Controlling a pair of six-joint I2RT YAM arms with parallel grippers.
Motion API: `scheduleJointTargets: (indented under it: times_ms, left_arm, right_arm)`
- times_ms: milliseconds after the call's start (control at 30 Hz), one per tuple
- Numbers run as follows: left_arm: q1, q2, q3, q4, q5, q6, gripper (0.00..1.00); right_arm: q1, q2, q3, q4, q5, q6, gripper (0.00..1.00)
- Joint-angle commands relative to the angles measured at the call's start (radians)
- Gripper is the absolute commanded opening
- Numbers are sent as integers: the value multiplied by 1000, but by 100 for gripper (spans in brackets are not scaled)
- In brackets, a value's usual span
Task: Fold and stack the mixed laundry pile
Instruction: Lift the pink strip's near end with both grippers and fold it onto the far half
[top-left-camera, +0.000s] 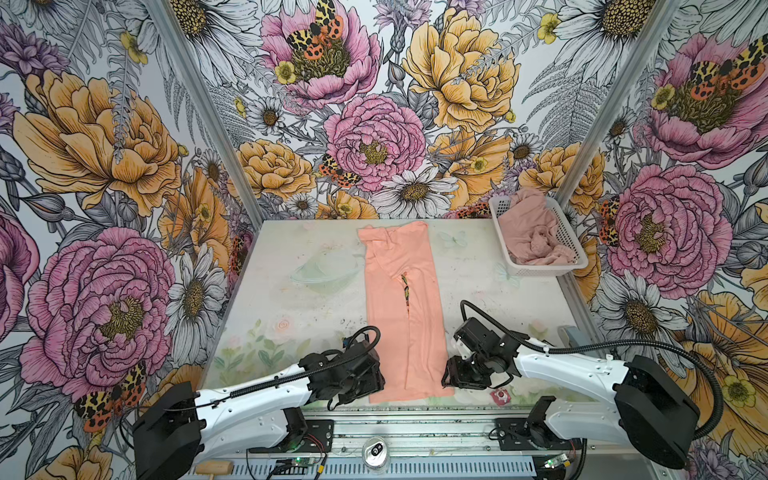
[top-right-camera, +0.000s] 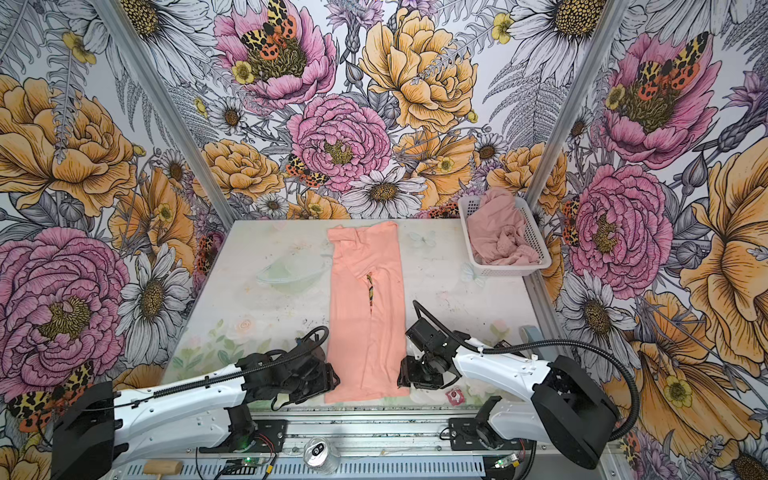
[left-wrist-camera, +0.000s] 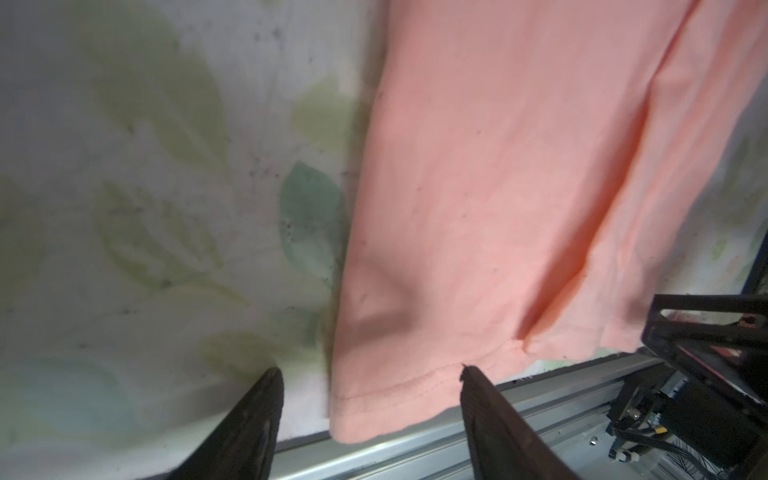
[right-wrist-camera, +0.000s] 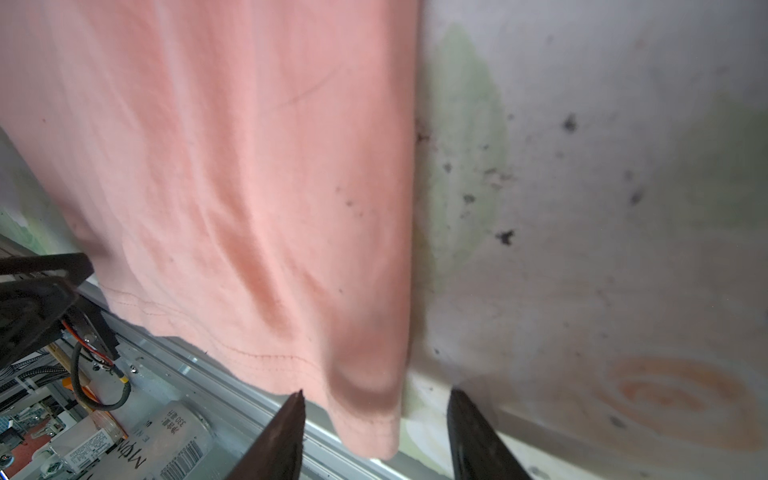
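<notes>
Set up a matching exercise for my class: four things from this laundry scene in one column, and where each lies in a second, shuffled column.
Column A
1. peach T-shirt
2. pink garment
3. white basket
4. drink can

Column B
a. crumpled inside the basket
b. at the far right corner of the table
c. folded into a long strip down the table's middle
d. off the table, on the metal frame at its near edge

Pairs: 1-c, 2-a, 3-b, 4-d
</notes>
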Motion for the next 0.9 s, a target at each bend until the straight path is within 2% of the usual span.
scheduleJointTargets:
  times_ms: [0,200,300,367,500,600,667,867]
  left_arm:
    - [-21,-13,-37,2,-12,-85,66]
    - [-21,39,-37,81,-12,-82,62]
    - [-28,79,-25,97,-1,-75,56]
    - [-34,96,-17,99,4,-74,53]
    - [-37,97,-19,100,10,-74,47]
    - [-37,83,-26,95,13,-82,36]
    - [-37,69,-24,77,9,-84,33]
    - [-36,-1,-18,23,-12,-93,20]
  right_arm:
    - [10,20,10,15,5,12,55]
    - [10,47,9,26,0,10,53]
    - [10,58,8,35,-5,8,49]
    - [10,66,8,36,-7,6,44]
    - [10,64,8,38,-9,8,24]
    - [10,41,6,37,-8,15,7]
    - [10,15,-2,34,-11,29,0]
    - [10,-58,-18,13,-24,64,0]
